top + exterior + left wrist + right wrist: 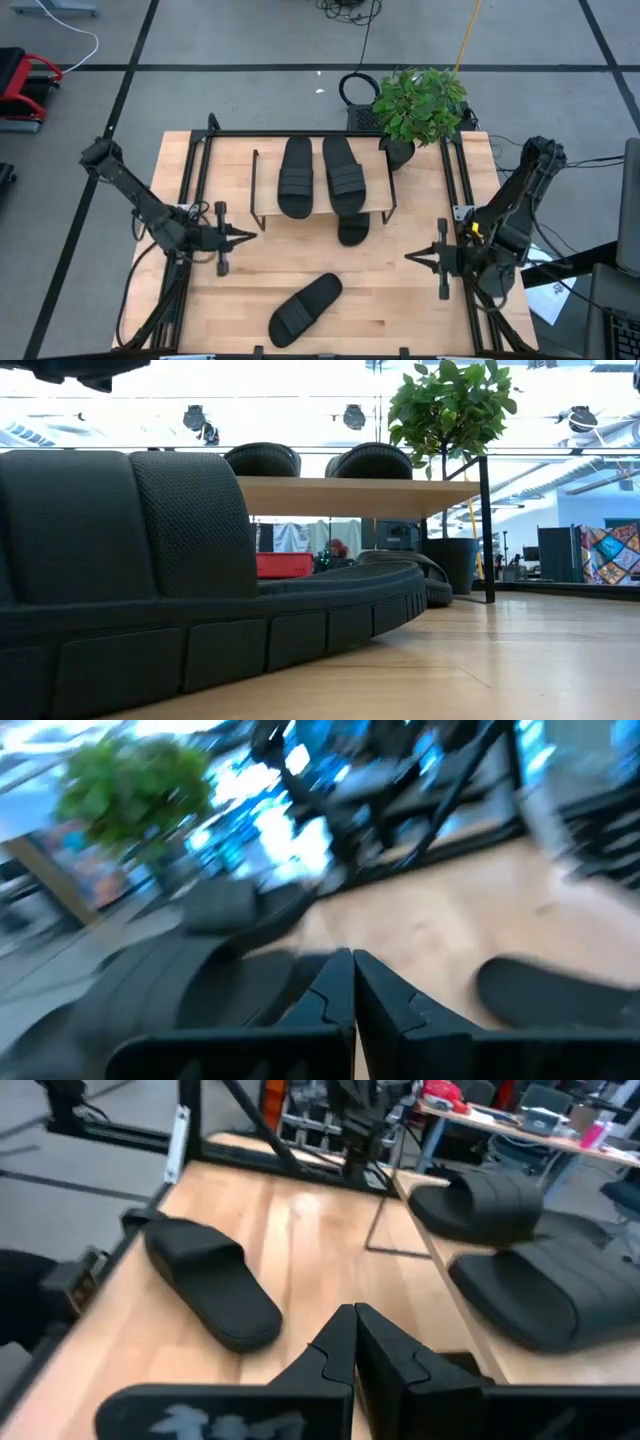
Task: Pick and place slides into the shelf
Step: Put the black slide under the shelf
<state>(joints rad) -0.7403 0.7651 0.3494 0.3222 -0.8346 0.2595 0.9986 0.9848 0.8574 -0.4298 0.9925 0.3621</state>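
On the shelf (262, 218) two slides (296, 176) already rest, a third (352, 230) beneath and one (304, 309) loose on the surface, left tool (247, 237) and right tool (412, 258) both pinched empty

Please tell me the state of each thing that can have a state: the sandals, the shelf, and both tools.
Two sandals: lying on top of the shelf, side by side.
Third sandal: partly under the shelf.
Fourth sandal: loose on the table, not yet placed.
Shelf: upright.
Left tool: shut, empty.
Right tool: shut, empty.
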